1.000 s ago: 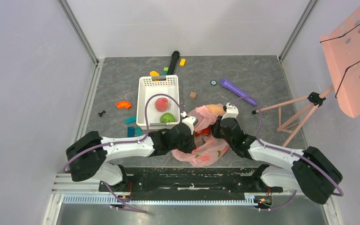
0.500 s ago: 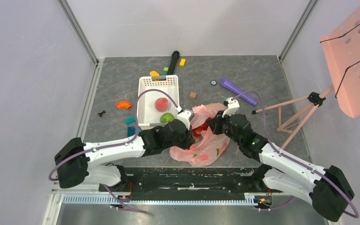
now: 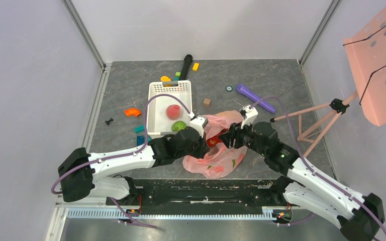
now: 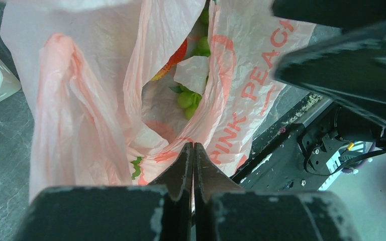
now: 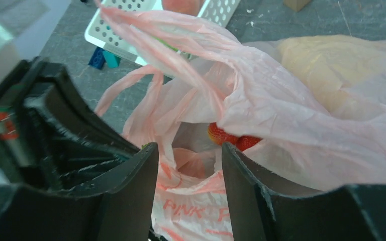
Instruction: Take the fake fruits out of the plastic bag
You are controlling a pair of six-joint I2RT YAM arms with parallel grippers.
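Observation:
The pink plastic bag (image 3: pixel 215 156) lies crumpled between my two grippers. My left gripper (image 3: pixel 201 138) is shut on the bag's rim (image 4: pixel 193 148) and holds its mouth open. Inside it I see small green fruits (image 4: pixel 185 99) and an orange-red fruit (image 4: pixel 173 59). My right gripper (image 3: pixel 226 137) is open at the bag's mouth (image 5: pixel 190 150), with its jaws to either side of a fold of bag. Red berries (image 5: pixel 226 136) show just beyond its right finger. A yellow-orange fruit (image 5: pixel 326 65) shows through the plastic. A pink-red peach (image 3: pixel 172 111) and a green apple (image 3: pixel 179 125) lie in the white basket (image 3: pixel 154 105).
A purple cylinder (image 3: pixel 255 98), a black cylinder (image 3: pixel 186 64), a brown cube (image 3: pixel 207 102), an orange arch (image 3: pixel 132 112) and small coloured blocks (image 3: pixel 140 134) lie around the basket. A pink stand (image 3: pixel 326 113) is at the right. Walls enclose the table.
My right gripper has risen at the bag's mouth. My left gripper has risen a little with the bag's rim, and the bag has hardly shifted.

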